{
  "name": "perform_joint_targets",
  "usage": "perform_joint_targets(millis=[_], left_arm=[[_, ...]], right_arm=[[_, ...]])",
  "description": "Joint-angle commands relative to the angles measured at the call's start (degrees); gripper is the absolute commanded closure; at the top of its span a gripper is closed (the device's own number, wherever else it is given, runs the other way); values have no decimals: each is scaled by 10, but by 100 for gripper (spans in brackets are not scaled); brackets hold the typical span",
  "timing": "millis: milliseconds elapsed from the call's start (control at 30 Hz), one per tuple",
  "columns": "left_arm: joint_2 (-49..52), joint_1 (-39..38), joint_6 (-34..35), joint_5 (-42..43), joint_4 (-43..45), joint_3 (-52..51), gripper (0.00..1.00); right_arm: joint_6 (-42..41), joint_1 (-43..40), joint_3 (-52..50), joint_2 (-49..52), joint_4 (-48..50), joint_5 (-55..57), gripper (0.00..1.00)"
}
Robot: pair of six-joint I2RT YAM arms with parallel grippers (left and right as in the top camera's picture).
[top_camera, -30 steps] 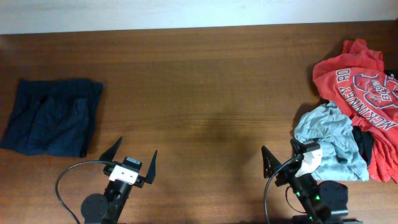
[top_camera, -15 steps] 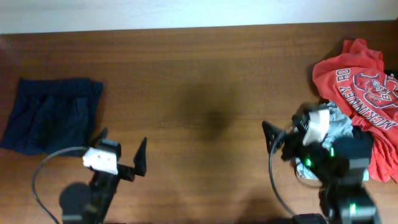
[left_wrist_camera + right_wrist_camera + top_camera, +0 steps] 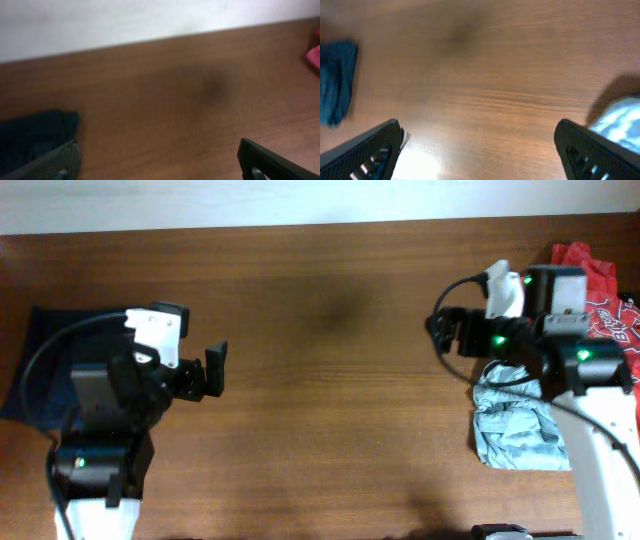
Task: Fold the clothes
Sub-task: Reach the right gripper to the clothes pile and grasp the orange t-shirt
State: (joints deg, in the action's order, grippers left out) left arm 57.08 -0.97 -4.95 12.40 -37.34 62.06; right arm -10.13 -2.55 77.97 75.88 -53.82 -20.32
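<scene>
The clothes lie in two places. A navy garment (image 3: pixel 38 340) sits at the table's left, partly under my left arm, and shows in the left wrist view (image 3: pixel 30 137) and the right wrist view (image 3: pixel 337 80). On the right are a red printed tee (image 3: pixel 600 275) and a crumpled pale grey-blue garment (image 3: pixel 515 425), largely hidden by my right arm; the pale one shows again (image 3: pixel 620 122). My left gripper (image 3: pixel 178 370) hangs open over bare wood just right of the navy garment. My right gripper (image 3: pixel 470 338) is open at the pile's left edge, holding nothing.
The brown wooden table (image 3: pixel 330 390) stretches between the two arms. Its back edge meets a white wall (image 3: pixel 300 200). A black cable (image 3: pixel 50 345) loops off the left arm over the navy garment. A scrap of red cloth (image 3: pixel 315 52) shows at the far right.
Both arms have swung up from the front edge toward the back. The left one now overlaps the navy garment; the right one covers much of the red and pale garments. Both grippers stayed open.
</scene>
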Motion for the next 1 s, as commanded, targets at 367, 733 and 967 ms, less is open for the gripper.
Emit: perform_joint_targets(millis=[367, 733, 967], left_arm=[[61, -3, -5, 17, -1, 9, 0], [61, -3, -4, 17, -4, 9, 0], [61, -3, -5, 17, -5, 9, 0]], right_arm=[[-22, -320, 75, 163, 23, 45, 2], [-44, -374, 189, 330, 85, 45, 6], [-43, -411, 237, 373, 109, 115, 12]])
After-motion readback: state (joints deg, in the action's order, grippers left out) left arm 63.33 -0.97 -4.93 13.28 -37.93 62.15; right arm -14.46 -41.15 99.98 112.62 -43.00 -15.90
